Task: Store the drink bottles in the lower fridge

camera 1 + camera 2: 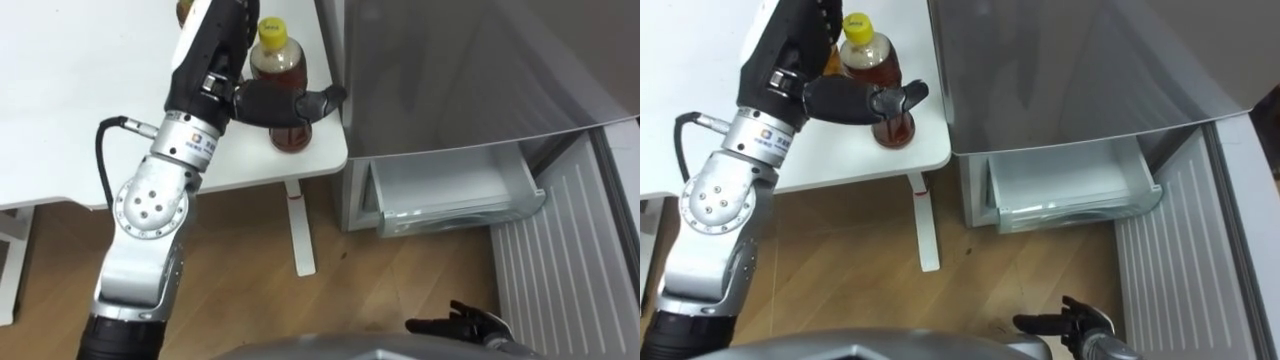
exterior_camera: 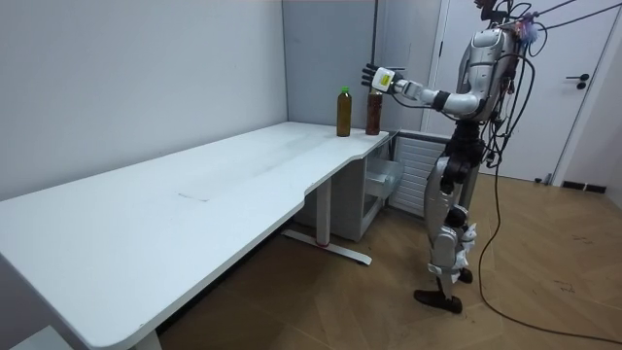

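A tea bottle (image 1: 285, 75) with a yellow cap stands upright near the white table's right corner (image 1: 325, 160). My left hand (image 1: 262, 100) is at its left side. The thumb lies across the bottle's front and the fingers reach forward past its far side, so the hand is open. A second drink bottle (image 1: 183, 10) stands behind my forearm, mostly hidden; in the room view it is the green-capped bottle (image 2: 343, 112) beside the darker one (image 2: 373, 112). My right hand (image 1: 462, 325) hangs low with relaxed fingers, holding nothing.
The grey fridge (image 1: 450, 70) stands right of the table. Its lower drawer (image 1: 450, 195) is pulled out, with a ribbed white panel (image 1: 570, 260) beside it. A white table leg (image 1: 298, 225) stands on the wood floor. I stand in front of the table's end and the fridge.
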`<state>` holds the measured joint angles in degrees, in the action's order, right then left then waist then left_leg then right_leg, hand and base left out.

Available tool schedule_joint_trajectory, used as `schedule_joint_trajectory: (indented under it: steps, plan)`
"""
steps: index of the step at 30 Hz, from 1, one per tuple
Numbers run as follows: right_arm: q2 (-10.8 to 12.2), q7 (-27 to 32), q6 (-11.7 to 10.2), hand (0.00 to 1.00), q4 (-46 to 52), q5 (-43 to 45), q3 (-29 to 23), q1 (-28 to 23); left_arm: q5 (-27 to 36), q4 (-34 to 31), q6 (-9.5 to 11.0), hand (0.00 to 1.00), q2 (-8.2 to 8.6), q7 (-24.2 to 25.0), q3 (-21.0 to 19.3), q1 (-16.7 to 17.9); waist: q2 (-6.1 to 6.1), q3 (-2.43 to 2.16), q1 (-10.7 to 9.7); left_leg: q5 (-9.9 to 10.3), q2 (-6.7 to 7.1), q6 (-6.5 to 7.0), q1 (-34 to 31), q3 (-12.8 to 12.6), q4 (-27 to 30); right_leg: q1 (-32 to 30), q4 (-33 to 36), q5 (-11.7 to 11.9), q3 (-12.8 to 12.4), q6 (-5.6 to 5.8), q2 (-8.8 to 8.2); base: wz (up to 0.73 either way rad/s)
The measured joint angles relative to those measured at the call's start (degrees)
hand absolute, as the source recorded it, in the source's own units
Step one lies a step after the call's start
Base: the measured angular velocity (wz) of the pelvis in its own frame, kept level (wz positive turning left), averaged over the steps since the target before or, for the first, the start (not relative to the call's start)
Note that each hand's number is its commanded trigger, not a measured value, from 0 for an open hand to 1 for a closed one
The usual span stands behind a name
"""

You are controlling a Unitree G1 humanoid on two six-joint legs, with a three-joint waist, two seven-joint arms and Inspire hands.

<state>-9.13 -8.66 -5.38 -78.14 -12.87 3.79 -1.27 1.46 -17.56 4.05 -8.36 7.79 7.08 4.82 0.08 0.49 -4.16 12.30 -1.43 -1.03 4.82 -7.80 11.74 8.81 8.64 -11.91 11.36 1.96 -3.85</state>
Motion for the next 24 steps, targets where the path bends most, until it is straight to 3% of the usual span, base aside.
schedule_joint_trajectory:
  steps: [24]
  plan:
    - [0.2, -0.2, -0.1, 0.00, 0.1, 0.0, 0.0, 0.0, 0.1, 3.5, 0.1, 0.00, -0.06, 0.0, 0.0, 0.0, -0.71, -0.06, 0.0, 0.0, 0.00, 0.00, 0.3, 0.0, 0.1, 0.3, 0.0, 0.0, 0.0, 0.00, -0.02, 0.00]
